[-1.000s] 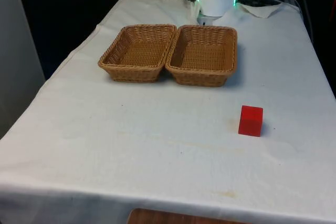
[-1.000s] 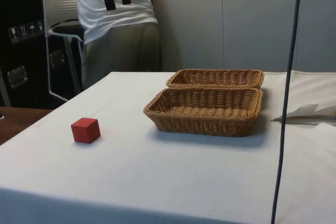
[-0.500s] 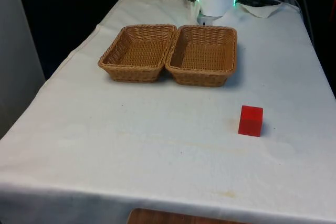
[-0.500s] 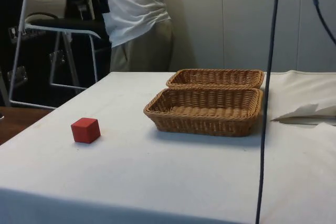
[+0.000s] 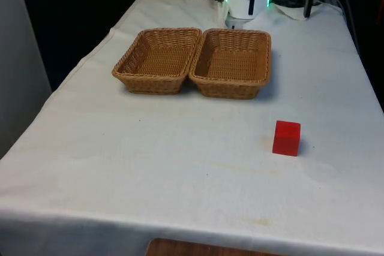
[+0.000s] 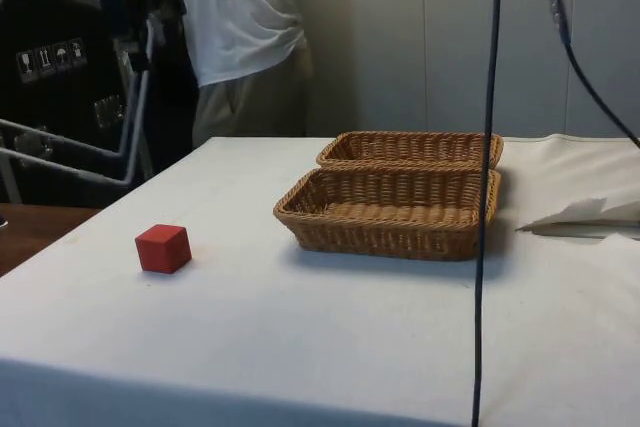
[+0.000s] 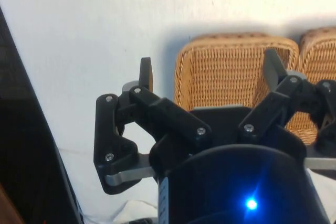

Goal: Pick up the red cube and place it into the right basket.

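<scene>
I am looking down past my gripper (image 7: 208, 72), whose two black fingers (image 7: 145, 73) are standing wide apart with nothing between them and nothing touching them. Below them a wicker basket (image 7: 231, 69) is showing its tightly woven, rectangular floor and raised rim against the white cloth.

The red cube (image 5: 286, 138) is sitting by itself on the worktop (image 5: 180, 166), well apart from both baskets, toward the front view's right and nearer the camera than they are. It is a plain, matte block with sharp edges and flat faces, resting square on the cloth; in the side view it (image 6: 163, 248) is lying near the table's left end.

The two baskets are lying side by side with their long rims touching. The right basket (image 5: 233, 63) and the left basket (image 5: 158, 59) are alike: shallow, rectangular, honey-brown wicker with sloping walls and a braided rim. In the side view the nearer basket (image 6: 392, 211) is overlapping the one behind it.

The cloth is lying smooth with a few faint creases and a small yellowish stain near the front edge. A person in a white shirt (image 6: 243, 7) is standing behind the table in the side view
</scene>
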Robot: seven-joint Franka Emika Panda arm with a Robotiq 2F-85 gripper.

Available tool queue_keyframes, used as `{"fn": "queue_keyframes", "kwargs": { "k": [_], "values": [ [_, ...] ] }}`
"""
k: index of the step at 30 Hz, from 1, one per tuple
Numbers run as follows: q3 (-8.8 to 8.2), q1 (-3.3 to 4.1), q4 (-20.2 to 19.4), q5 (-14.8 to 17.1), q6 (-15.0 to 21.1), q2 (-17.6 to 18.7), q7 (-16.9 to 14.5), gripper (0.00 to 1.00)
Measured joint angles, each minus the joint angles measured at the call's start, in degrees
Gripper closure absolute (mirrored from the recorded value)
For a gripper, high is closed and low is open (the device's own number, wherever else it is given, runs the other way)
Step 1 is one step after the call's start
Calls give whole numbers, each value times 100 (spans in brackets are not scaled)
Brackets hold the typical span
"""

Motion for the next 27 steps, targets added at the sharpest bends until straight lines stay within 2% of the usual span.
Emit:
{"fn": "queue_keyframes", "kwargs": {
  "k": [13, 17, 21, 27],
  "values": [
    [0, -6, -172, 195, 625, 264, -344, 0],
    [0, -11, -172, 241, 756, 344, -361, 0],
    [0, -29, -103, 441, 945, 567, -350, 0],
    [0, -52, -6, 602, 1020, 756, -309, 0]
  ]
}}
